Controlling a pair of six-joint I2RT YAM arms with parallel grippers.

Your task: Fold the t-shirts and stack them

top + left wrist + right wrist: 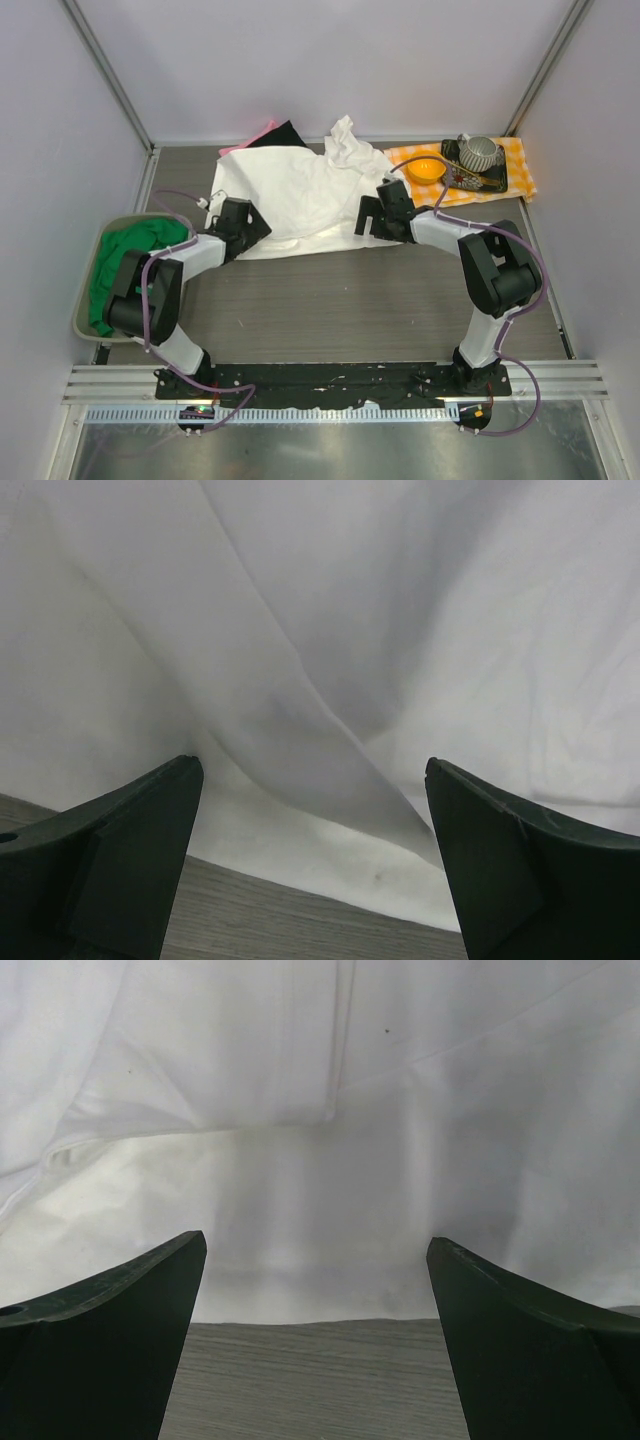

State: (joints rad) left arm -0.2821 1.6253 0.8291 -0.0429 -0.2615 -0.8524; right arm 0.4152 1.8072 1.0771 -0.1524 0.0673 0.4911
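Observation:
A white t-shirt [300,195] lies spread out at the back middle of the table, its top bunched up. My left gripper [243,225] is at its near left hem and my right gripper [380,215] at its near right hem. In the left wrist view the left gripper [312,780] is open, with the creased white t-shirt [350,630] just ahead of the fingertips. The right gripper [316,1255] is open too, the shirt's hem [300,1300] lying between its fingers. Black [280,134] and pink [240,148] t-shirts poke out behind. A green t-shirt [135,250] fills the bin.
A grey bin [85,300] stands at the left edge. At the back right an orange-and-white checked cloth [522,172] carries an orange bowl [424,168] and a dark tray [470,182] with a metal cup [478,152]. Walls enclose three sides.

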